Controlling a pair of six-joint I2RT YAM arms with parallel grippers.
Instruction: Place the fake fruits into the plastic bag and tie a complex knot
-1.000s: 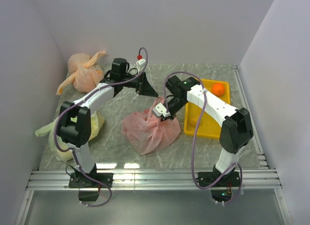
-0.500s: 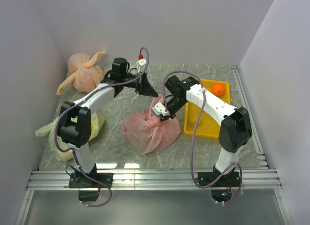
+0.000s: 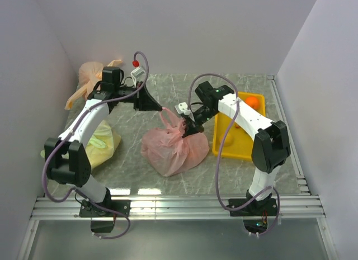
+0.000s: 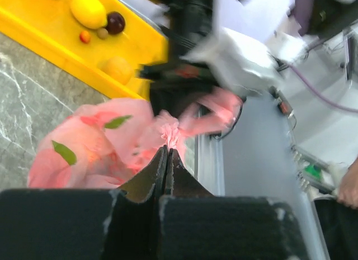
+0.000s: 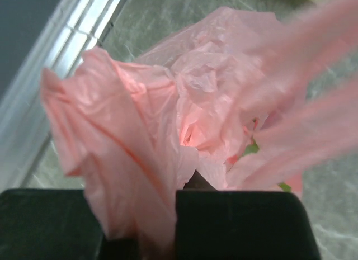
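The pink plastic bag (image 3: 173, 151) lies mid-table, with green leaves of fake fruit showing through its skin (image 4: 66, 152). Its twisted handle strips form the knot (image 3: 172, 121) above the bag's mouth. My left gripper (image 3: 161, 109) (image 4: 168, 150) is shut on one pink strip, which runs taut to the knot. On the knot's right side, my right gripper (image 3: 189, 127) (image 5: 187, 184) is shut on bunched pink plastic that drapes over its jaws and hides most of them. More fake fruits stay in the tray: an orange (image 3: 253, 102), a lemon (image 4: 89, 9) and a dark plum (image 4: 115, 22).
A yellow tray (image 3: 241, 151) stands right of the bag, under the right arm. An orange-peach tied bag (image 3: 92, 81) sits at the back left. A yellow-green bag (image 3: 103, 140) lies at the left, by the left arm. Grey walls close in on the left, back and right.
My left gripper has shut on a pink strip and drawn back to the left, pulling the strip taut. The right gripper has shifted slightly back, still holding the plastic.
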